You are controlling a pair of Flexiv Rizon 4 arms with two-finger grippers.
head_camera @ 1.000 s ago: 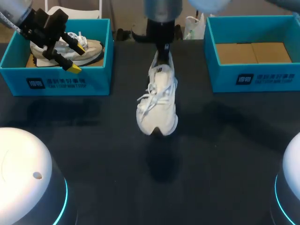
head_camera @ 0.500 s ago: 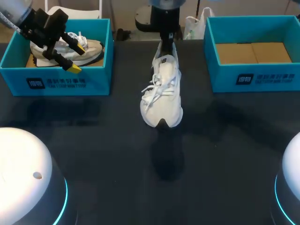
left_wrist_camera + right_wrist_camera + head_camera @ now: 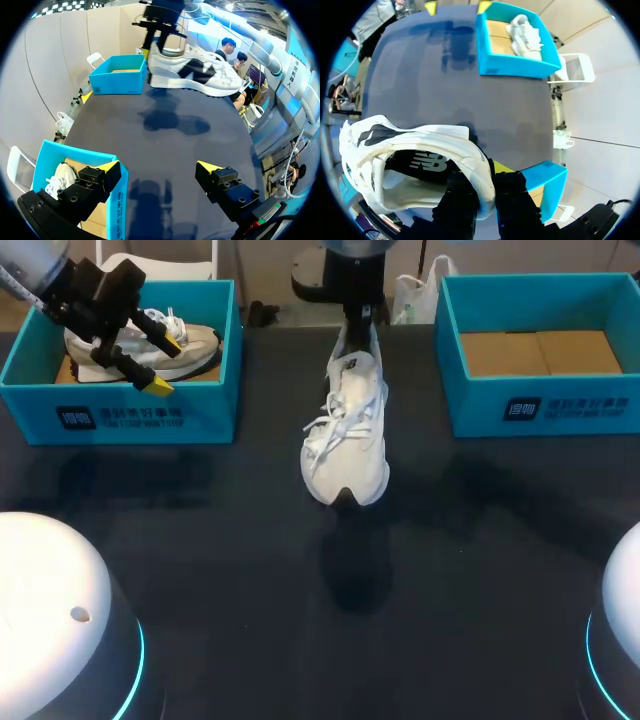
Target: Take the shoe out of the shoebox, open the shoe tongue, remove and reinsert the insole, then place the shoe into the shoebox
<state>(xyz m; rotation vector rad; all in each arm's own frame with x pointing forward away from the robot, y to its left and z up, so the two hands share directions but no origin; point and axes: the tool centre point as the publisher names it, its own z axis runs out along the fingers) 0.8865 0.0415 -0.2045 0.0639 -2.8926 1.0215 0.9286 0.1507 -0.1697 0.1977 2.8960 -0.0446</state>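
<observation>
— Where's the white shoe point(image 3: 345, 430) now?

— Off the table point(image 3: 450, 570), out in the middle between the two boxes, with its shadow on the dark top under it. The right gripper point(image 3: 486, 182) is clamped on the heel, one finger inside the collar and one outside. The toe points toward the near edge.

— And the boxes?

— Both are blue and open-topped, at the far side. The left shoebox point(image 3: 150, 415) has a beige shoe point(image 3: 195, 345) lying in it. The left gripper point(image 3: 157, 167) hangs over that box's front wall, its yellow tips spread wide and holding nothing. The right shoebox point(image 3: 540, 405) shows only its brown cardboard floor point(image 3: 540, 352).

— Any writing?

— Each box has dark print point(image 3: 120, 418) on its front wall, a small square mark with two lines of print beside it. There's a pale logo point(image 3: 427, 162) on the dark inside of the white shoe, near the heel.
</observation>
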